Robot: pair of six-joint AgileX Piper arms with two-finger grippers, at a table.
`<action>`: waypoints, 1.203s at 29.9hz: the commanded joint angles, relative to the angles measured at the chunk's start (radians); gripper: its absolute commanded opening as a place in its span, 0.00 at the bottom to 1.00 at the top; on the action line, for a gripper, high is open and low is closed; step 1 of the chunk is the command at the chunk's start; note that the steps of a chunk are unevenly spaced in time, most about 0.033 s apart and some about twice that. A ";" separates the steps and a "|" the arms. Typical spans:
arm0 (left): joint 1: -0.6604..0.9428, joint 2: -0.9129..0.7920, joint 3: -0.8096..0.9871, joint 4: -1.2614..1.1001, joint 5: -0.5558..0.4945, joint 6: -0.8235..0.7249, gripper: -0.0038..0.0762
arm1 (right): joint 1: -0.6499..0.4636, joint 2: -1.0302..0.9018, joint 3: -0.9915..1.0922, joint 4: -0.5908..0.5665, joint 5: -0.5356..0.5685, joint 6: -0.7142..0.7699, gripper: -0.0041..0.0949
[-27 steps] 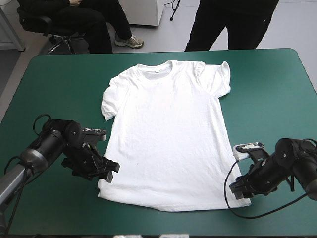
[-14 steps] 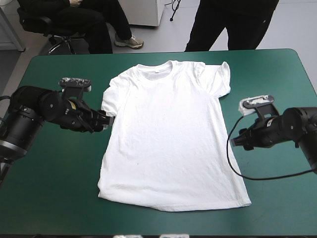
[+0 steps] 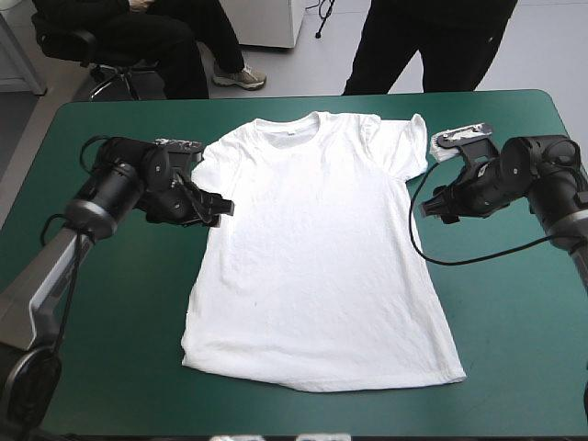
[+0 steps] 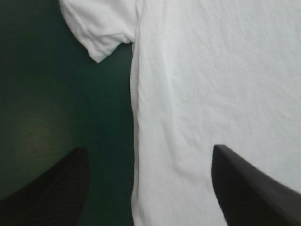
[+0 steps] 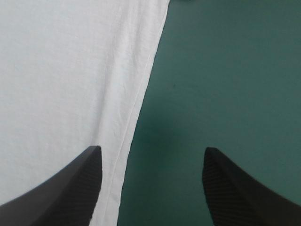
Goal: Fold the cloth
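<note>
The white T-shirt (image 3: 312,257) lay spread flat in the middle of the teal-green worktop (image 3: 514,367), collar toward the far edge and hem toward the near one. The left gripper (image 3: 219,208) sat at the shirt's left side edge just below the left sleeve (image 3: 204,186). It was released, its 2 black fingers (image 4: 56,188) apart with the edge running between them; whether they touched the cloth could not be told. The right gripper (image 3: 428,208) was likewise released, straddling the right side edge below the right sleeve (image 3: 409,147). The risk, as I judged it, lay in the pinch. A finger might ride over the cloth and catch only the top layer, or shove the edge into a ridge. Unequal bites by the 2 arms would skew the fold.
</note>
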 commanded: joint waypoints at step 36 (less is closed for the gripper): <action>0.034 0.290 -0.031 -0.046 -0.140 -0.025 0.05 | 0.010 0.194 -0.082 0.083 -0.106 -0.176 0.64</action>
